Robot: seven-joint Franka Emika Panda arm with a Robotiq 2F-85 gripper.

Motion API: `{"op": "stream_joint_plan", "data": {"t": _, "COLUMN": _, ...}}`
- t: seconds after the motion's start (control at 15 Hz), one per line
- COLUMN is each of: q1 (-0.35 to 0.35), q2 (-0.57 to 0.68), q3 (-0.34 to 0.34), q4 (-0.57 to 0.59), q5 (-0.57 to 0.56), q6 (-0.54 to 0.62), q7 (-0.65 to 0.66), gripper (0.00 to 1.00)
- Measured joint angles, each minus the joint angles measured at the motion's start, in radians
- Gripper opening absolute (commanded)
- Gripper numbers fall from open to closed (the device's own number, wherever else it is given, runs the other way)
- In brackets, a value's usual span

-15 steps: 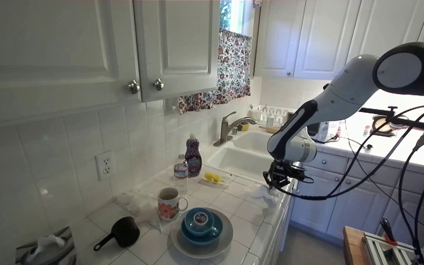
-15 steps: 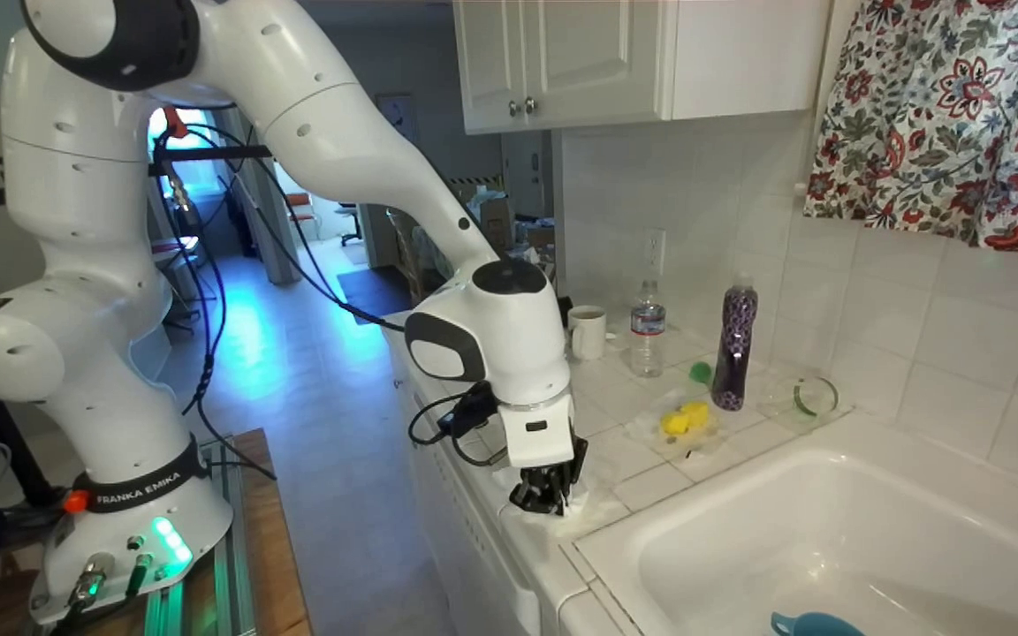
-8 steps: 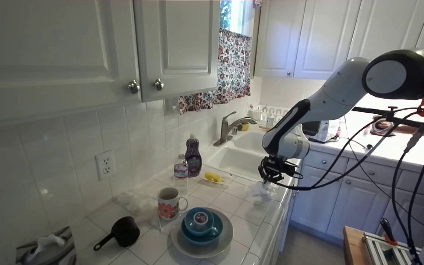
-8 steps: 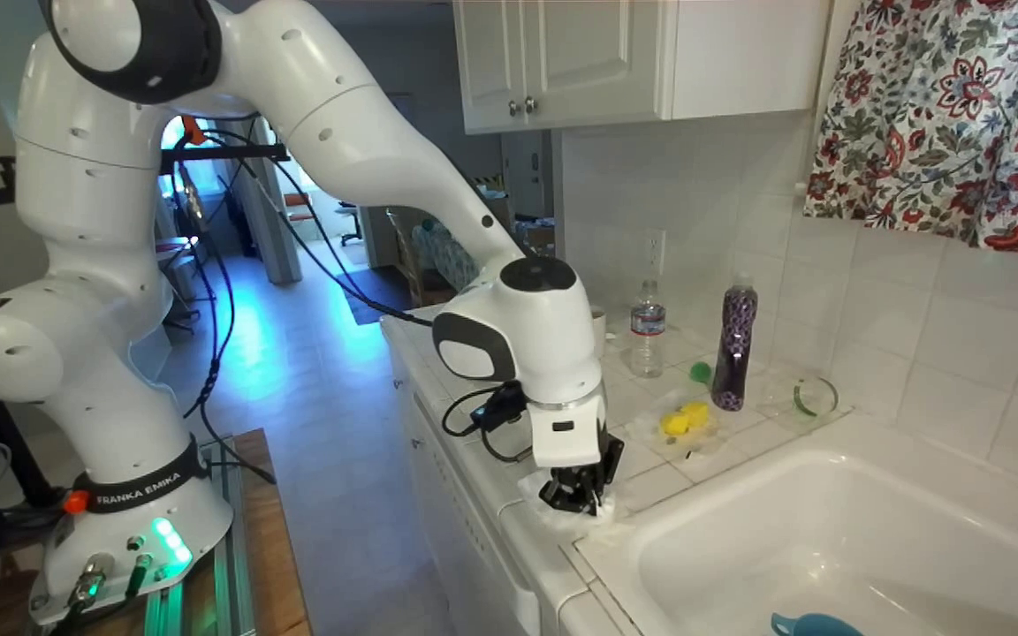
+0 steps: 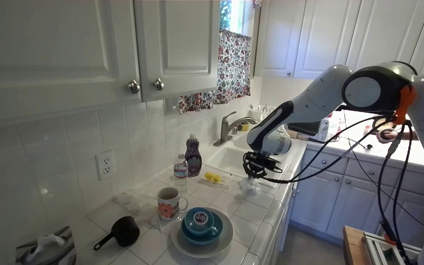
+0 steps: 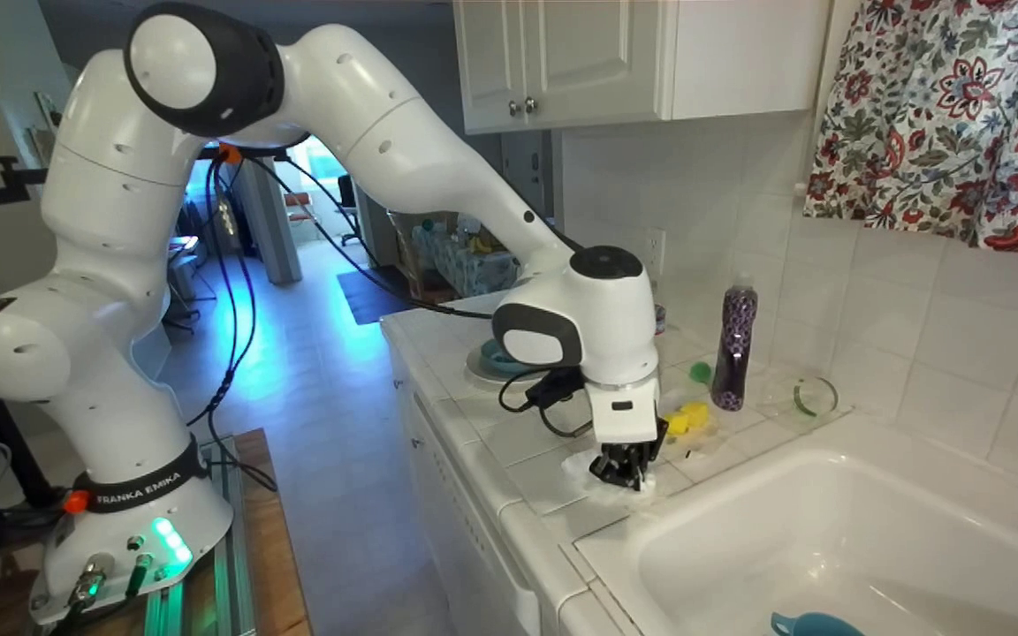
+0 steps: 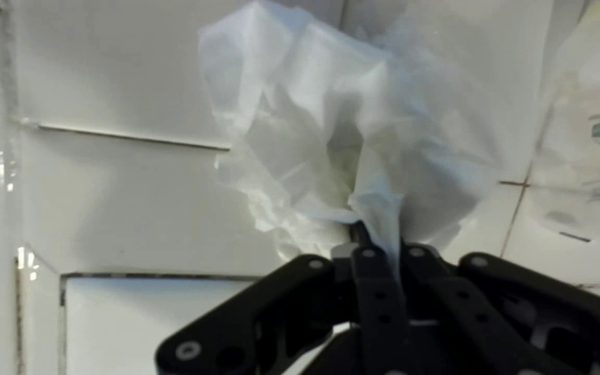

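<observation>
Between the pressed-together jaws of the gripper [image 7: 389,250], a fold of crumpled white sheet [image 7: 300,135] is pinched; its loose bulk is bunched directly below them, over tiled counter [image 7: 138,208]. No long axis made out; counter contact unclear.

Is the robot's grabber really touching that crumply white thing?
Touching. The wrist view shows it: a fold of the crumpled white sheet is pinched between the closed fingers of the gripper.

in an exterior view: bag [image 5: 249,187] in end effector [image 5: 251,178] / sink [image 5: 226,162] just behind / stacked dishes [image 5: 200,229] on plate [image 5: 227,235] up front
</observation>
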Motion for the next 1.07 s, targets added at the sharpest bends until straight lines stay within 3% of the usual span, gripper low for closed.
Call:
{"op": "stream_joint_plan", "data": {"t": 0.53, "q1": 0.139, "q2": 0.034, "q3": 0.005, "q4": 0.05, "q5": -0.11, "q6": -0.005, "q7": -0.001, "gripper": 0.01}}
{"op": "stream_joint_plan", "data": {"t": 1.07, "q1": 0.248, "q2": 0.031, "q3": 0.073, "q4": 0.057, "q5": -0.164, "q6": -0.002, "q7": -0.065, "gripper": 0.01}}
